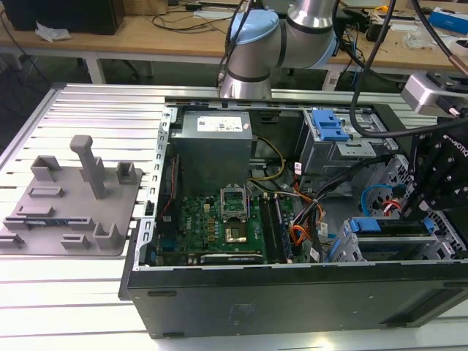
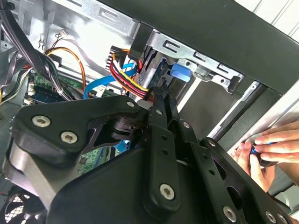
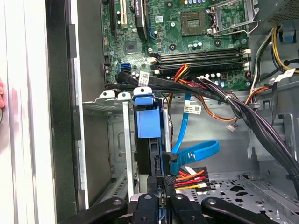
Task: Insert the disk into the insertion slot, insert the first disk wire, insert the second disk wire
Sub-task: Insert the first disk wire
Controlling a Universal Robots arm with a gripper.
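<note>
The disk (image 1: 391,228) sits in its blue frame inside the insertion slot (image 1: 342,250), at the exterior view's right end of the open case. In the first wrist view the disk's blue frame (image 3: 147,119) stands between the rails of the insertion slot (image 3: 126,140). My gripper (image 3: 160,184) is at the disk's rear edge, shut on the black plug of a red, yellow and black disk wire (image 3: 189,177). A flat blue disk wire (image 3: 196,151) ends in a black plug beside the same edge. In the second wrist view my gripper (image 2: 159,97) meets the coloured disk wire (image 2: 131,81).
A larger grey bay with a blue latch (image 1: 329,124) stands behind. The motherboard (image 1: 219,223), power supply (image 1: 213,142) and thick black cable bundles (image 3: 243,112) crowd the case. A person's hands hold a small dark object clear of the case. A grey fixture (image 1: 69,197) lies outside.
</note>
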